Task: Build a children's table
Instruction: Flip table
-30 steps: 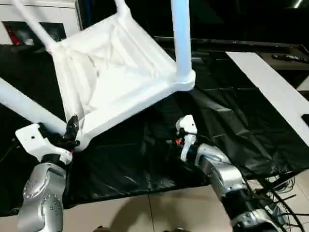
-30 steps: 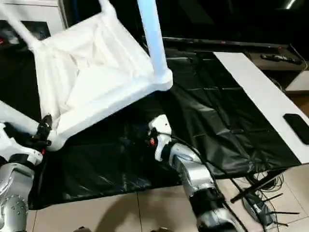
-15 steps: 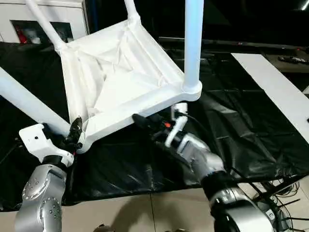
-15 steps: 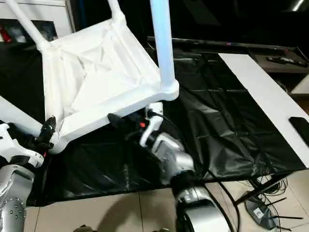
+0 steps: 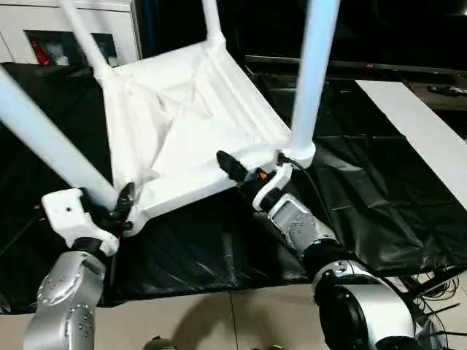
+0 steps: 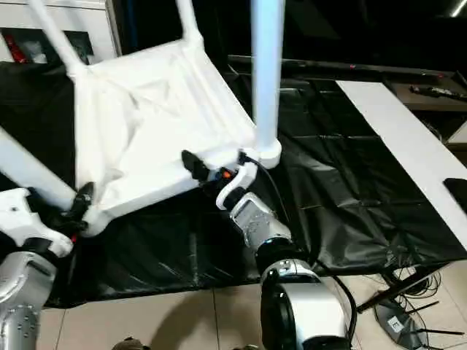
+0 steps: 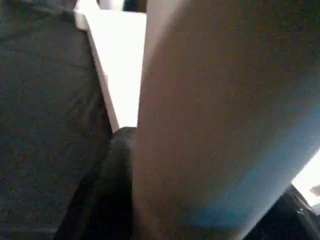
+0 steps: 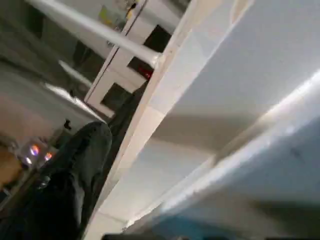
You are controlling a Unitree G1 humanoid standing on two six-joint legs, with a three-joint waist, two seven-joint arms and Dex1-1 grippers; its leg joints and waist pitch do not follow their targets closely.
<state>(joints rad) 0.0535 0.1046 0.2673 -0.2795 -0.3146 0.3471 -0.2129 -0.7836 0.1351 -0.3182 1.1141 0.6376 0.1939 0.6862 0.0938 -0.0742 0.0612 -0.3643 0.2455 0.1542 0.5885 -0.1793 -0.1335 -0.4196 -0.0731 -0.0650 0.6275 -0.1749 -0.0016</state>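
- While it lies upside down and tilted on the black-covered work table (image 5: 365, 197), the children's table shows its ribbed white underside (image 5: 182, 124), with its far edge lifted higher than the near edge.
- Four white legs stand out of the corner sockets: the near-right leg (image 5: 312, 80) rises almost straight up, the near-left leg (image 5: 44, 135) slants up and to the left, and the two far legs (image 5: 86, 40) (image 5: 212, 22) rise from the back corners.
- At the near-left corner, the left gripper (image 5: 120, 211) sits around the base of the near-left leg, its black fingers (image 5: 125, 200) part-way apart with the leg tube between them; in the left wrist view that tube (image 7: 220, 120) runs close past one dark finger (image 7: 112, 185).
- Along the near edge of the top, the right gripper (image 5: 241, 171) reaches in just beside the near-right corner socket (image 5: 299, 154), its fingers spread wide; one black finger (image 5: 232, 166) lies against the rim, and I cannot tell whether anything is gripped.
- Seen from the right wrist, the ribbed underside (image 8: 250, 100) lies close, with one dark finger (image 8: 75, 170) beside it.
- Beyond the black cover, a long white board (image 5: 423, 138) lies on the right, and a white cabinet (image 5: 66, 33) stands at the back left.
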